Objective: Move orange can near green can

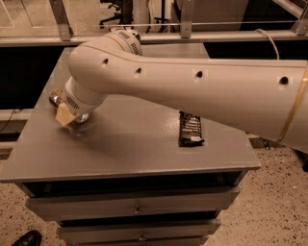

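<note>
Gripper low at left of table, black wrapper right

Place: looking like an office or lab workspace
Evidence: grey drawer cabinet standing on speckled floor, office chair sitting behind railing
Gripper: gripper hanging over cabinet's left side

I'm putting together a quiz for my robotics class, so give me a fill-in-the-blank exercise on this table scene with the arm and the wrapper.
1. In the camera view, the gripper hangs low over the ___ side of the table.
2. The snack wrapper lying on the table is ___ in colour.
3. Beneath the tabletop, the cabinet has ___ with small knobs.

Missing words: left; black; drawers.
</note>
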Motion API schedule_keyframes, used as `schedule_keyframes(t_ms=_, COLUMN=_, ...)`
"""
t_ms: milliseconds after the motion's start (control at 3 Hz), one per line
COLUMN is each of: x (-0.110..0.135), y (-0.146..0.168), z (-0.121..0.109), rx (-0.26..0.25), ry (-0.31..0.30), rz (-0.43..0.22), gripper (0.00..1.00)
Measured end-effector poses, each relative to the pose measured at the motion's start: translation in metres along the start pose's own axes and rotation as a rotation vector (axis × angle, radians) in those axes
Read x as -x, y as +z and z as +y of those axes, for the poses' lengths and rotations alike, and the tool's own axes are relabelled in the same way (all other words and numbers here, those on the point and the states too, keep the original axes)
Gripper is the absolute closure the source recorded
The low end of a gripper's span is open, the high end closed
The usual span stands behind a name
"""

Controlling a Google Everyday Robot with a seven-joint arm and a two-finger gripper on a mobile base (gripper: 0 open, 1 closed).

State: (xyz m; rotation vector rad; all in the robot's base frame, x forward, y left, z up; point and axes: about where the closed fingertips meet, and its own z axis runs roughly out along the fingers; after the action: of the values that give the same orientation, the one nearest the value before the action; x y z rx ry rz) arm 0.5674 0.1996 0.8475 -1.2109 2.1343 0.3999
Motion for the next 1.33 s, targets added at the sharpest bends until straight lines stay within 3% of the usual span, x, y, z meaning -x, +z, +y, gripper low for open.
schedule_keyframes(t_ms=333, x=-0.003, y=-0.007, z=-0.014, rx=-0.027, ry=0.007, rz=-0.001, gripper=0.72)
schedule_keyframes(t_ms=667, x=-0.007, y=-0.033, z=-0.049, rx=-0.071, ry=0.03, rz=-0.052, gripper=0.95)
schedule_keyframes(t_ms=1000, x=-0.012, y=-0.043, z=-0.06, rx=-0.089, ry=-0.04, rz=-0.057, gripper=1.0)
schedule_keyframes(t_ms=1333, x=-0.012, y=-0.043, z=-0.06, rx=-0.089, ry=-0.04, rz=-0.057, gripper=1.0)
